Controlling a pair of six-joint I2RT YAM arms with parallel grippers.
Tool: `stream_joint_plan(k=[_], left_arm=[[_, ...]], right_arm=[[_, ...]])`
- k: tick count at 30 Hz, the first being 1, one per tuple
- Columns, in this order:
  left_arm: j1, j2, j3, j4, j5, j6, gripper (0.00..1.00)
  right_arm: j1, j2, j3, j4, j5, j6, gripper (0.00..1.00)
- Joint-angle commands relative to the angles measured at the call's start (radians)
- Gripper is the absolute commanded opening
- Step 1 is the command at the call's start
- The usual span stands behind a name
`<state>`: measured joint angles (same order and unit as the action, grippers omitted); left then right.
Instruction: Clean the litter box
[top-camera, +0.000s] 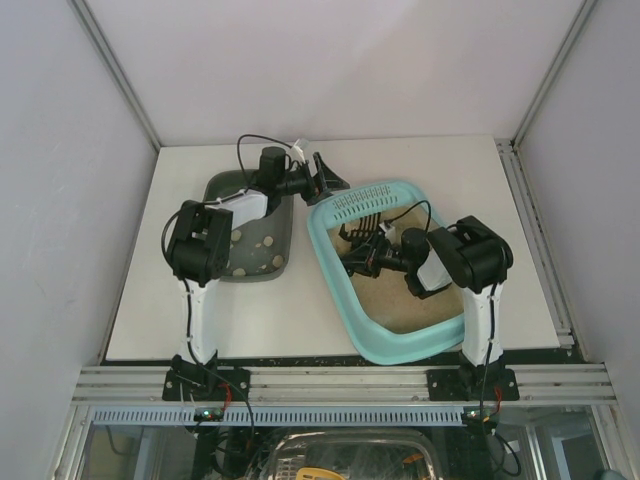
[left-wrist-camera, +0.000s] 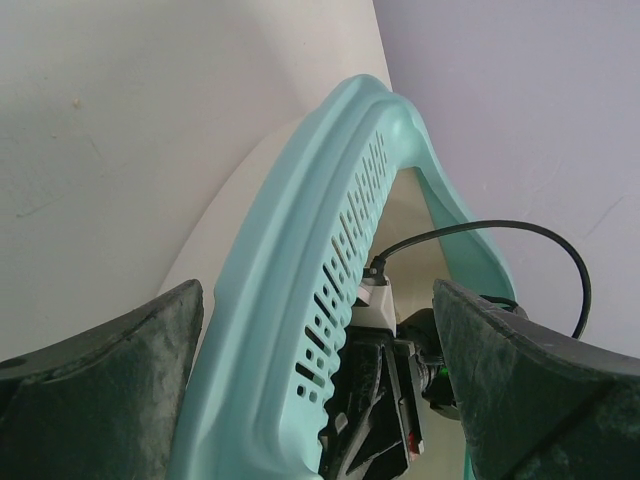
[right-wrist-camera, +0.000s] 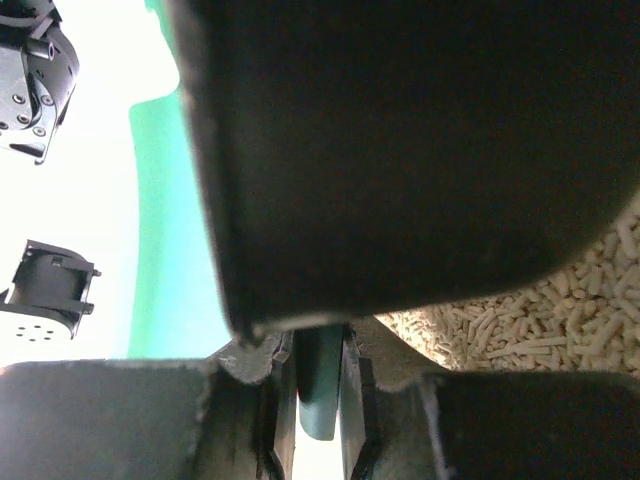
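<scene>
The turquoise litter box (top-camera: 395, 345) lies at the centre right, its slotted grille (top-camera: 365, 203) at the far end and tan pellet litter (top-camera: 400, 300) inside. My left gripper (top-camera: 325, 183) is open at the grille's far left corner. In the left wrist view its fingers (left-wrist-camera: 100, 400) straddle the box rim (left-wrist-camera: 290, 300) without closing on it. My right gripper (top-camera: 350, 262) is inside the box, shut on the handle (right-wrist-camera: 320, 390) of a dark scoop (top-camera: 365, 225). The scoop's blade (right-wrist-camera: 400, 150) fills the right wrist view, with pellets (right-wrist-camera: 560, 320) behind it.
A smaller dark grey-green tray (top-camera: 282, 225) with several pale lumps (top-camera: 268, 262) sits left of the litter box, under my left arm. The table (top-camera: 270, 320) is white, with walls close on three sides. My right gripper shows behind the grille in the left wrist view (left-wrist-camera: 385, 400).
</scene>
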<state>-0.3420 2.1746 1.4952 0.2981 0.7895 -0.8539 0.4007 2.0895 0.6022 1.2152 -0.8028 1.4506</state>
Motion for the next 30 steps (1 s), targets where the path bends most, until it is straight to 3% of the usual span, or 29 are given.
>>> stream_joint_plan(k=[1, 6, 20, 30], left_arm=[[0.002, -0.055, 0.005, 0.028, 0.023, 0.003, 1.0], [0.003, -0.058, 0.003, 0.014, 0.025, 0.016, 1.0], [0.01, -0.054, 0.009, -0.007, 0.031, 0.028, 1.0], [0.011, -0.065, -0.004, -0.015, 0.027, 0.034, 1.0]], right_arm=[[-0.001, -0.007, 0.055, 0.045, -0.098, -0.042, 0.0], [-0.015, -0.117, -0.001, -0.048, -0.105, -0.077, 0.0], [-0.048, -0.446, -0.045, -0.571, -0.152, -0.282, 0.0], [-0.09, -0.62, -0.135, -0.814, -0.164, -0.415, 0.0]])
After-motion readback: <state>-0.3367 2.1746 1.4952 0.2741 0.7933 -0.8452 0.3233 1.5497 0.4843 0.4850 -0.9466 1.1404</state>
